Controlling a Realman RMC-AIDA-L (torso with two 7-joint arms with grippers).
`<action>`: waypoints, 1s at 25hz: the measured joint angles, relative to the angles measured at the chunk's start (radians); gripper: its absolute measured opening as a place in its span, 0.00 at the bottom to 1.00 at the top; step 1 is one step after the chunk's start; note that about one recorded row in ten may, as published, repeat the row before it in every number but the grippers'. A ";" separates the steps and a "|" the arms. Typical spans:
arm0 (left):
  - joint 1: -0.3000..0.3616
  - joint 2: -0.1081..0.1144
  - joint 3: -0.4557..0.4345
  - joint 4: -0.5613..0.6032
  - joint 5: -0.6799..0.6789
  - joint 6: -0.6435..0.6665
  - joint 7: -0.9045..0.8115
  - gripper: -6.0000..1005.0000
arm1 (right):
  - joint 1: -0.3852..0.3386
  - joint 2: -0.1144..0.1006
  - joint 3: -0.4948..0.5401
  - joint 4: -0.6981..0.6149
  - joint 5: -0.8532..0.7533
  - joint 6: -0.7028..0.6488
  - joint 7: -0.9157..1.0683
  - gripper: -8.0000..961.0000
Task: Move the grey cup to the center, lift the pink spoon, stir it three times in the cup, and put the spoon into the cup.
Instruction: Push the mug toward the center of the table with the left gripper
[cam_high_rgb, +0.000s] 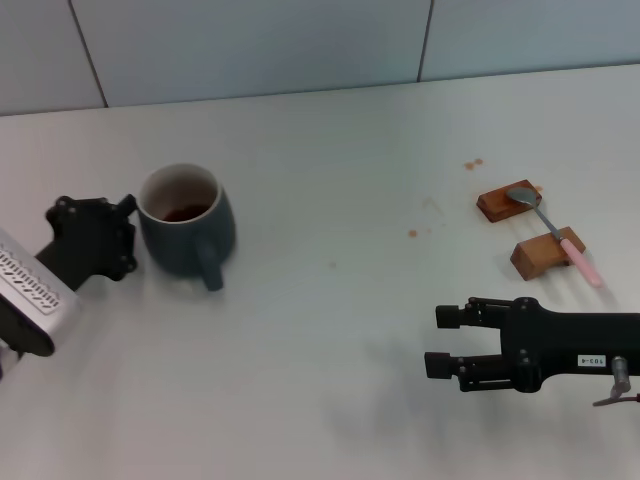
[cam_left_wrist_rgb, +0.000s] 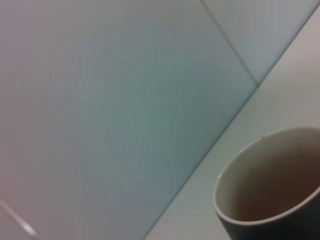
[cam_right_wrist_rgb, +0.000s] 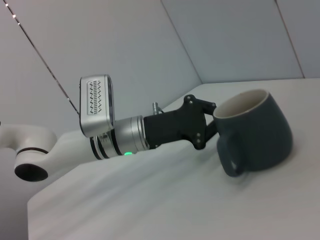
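grey cup (cam_high_rgb: 185, 232): centre-left of head view, upright on the desk (cam_high_rgb: 330, 330), handle twd lower right of frame, dark liquid at bottom; in left wrist view its rim fills lower right corner, off-white inside
left pincer (cam_high_rgb: 128, 212): at far left of head view, right at cup's rim on its left side, looks to be touching; right wrist view shows black fingers at the rim but open or closed on it – can't tell
right pincer (cam_high_rgb: 436, 340): lower right of head view, over bare desk, fingers apart w/ a clear gap, holding nothing, well apart from cup & spoon
pink spoon (cam_high_rgb: 555, 235): right side of head view, lying across two wooden blocks (cam_high_rgb: 545, 253), metal bowl on upper block, pink handle over lower one twd lower right
brown spots (cam_high_rgb: 473, 164): small, on desk above the blocks
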 joint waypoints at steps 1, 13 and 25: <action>-0.005 0.000 0.010 -0.011 0.000 0.001 0.000 0.01 | -0.001 0.000 0.001 0.002 0.001 0.000 0.000 0.86; -0.058 -0.001 0.051 -0.179 0.072 0.026 0.001 0.01 | -0.005 0.001 0.000 0.005 0.005 0.000 0.000 0.86; 0.012 0.010 -0.029 -0.260 0.156 0.260 -0.160 0.01 | -0.037 0.000 0.073 0.034 0.063 -0.017 0.002 0.86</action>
